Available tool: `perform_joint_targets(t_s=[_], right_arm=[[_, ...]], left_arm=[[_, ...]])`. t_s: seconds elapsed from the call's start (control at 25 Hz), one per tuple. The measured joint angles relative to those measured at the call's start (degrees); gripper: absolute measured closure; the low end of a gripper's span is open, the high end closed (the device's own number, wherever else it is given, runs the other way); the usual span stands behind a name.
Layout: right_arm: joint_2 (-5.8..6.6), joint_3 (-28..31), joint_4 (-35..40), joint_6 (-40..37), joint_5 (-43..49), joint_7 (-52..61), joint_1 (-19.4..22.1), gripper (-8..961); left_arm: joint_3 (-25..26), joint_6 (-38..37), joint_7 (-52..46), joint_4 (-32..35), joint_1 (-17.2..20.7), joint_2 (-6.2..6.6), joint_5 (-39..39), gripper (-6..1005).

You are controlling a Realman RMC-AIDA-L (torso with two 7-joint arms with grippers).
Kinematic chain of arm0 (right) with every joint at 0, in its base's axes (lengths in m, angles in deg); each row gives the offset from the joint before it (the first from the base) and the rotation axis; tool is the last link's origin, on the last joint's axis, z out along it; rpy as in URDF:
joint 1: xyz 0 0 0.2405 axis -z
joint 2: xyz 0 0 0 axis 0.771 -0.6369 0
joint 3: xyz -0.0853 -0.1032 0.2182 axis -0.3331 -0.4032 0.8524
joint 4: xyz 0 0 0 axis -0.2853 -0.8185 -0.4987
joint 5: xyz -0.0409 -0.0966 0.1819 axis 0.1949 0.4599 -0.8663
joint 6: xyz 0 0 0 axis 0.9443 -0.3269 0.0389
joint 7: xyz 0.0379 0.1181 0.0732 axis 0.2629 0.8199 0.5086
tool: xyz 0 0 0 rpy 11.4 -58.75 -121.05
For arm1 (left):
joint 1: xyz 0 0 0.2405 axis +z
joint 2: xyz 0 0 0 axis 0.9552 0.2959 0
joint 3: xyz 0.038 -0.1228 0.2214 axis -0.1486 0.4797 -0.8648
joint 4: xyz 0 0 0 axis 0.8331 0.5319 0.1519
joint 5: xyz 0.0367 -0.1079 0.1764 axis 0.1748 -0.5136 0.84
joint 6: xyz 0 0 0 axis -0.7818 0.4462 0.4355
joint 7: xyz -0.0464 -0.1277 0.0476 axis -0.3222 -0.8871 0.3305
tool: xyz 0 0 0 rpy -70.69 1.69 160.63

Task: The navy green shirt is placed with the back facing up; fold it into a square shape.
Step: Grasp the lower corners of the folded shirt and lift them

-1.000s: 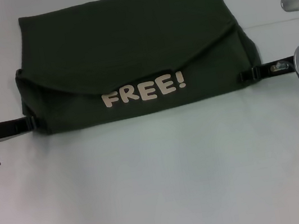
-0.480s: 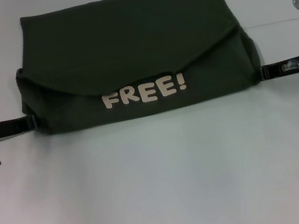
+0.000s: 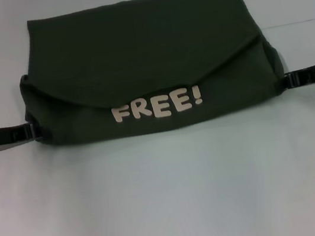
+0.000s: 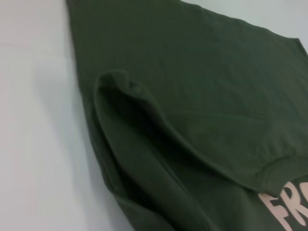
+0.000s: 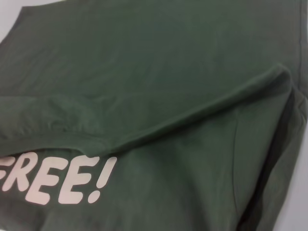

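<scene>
Since a second ago, the right gripper (image 3: 312, 75) has been brought to the shirt's right edge, and only its dark fingers show at the right border of the head view, and the whole scene is seen shifted slightly. The navy green shirt (image 3: 142, 60) is laid on the white table (image 3: 170, 200), in the far half of the head view, as a wide folded packet; contrary to the plain look expected, pale "FREE!" lettering (image 3: 157, 106) is shown on the near band, below a curved flap that has been turned over it. At the left edge the left gripper (image 3: 31, 131) is held low, its tips touching or tucked under the shirt's near left corner. Whether either set of jaws is parted or clenched cannot be told. The packet is judged wider than deep, so a sideways fold is probably still needed for a square. For that to be done well, a side edge should be pinched through all layers, lifted low, carried across evenly, and the loose bulges at both ends flattened.
</scene>
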Motion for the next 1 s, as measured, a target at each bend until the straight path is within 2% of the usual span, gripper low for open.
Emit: perform_joint_targets(t_s=[0.28,0.6,0.8,1.0], right_arm=[[0.19,2.8,7.4,-10.6,-0.1,-0.1,3.6,921],[0.60,8.4,10.4,-22.3,-0.1,-2.9,6.6,920],[0.12,10.7,13.1,-27.5,-0.2,-3.3,9.0,920],[-0.59,17.7,16.2,-34.9,-0.2,-5.9,11.8,920]], left_arm=[[0.8,-12.2,-1.8,4.6,0.5,1.45,1.8,971],[1.0,-25.4,-3.2,8.2,-0.4,3.03,6.3,971],[1.6,-33.6,-3.0,11.2,0.1,3.84,6.8,971],[2.0,-38.0,-2.1,12.7,0.6,4.34,7.0,967]])
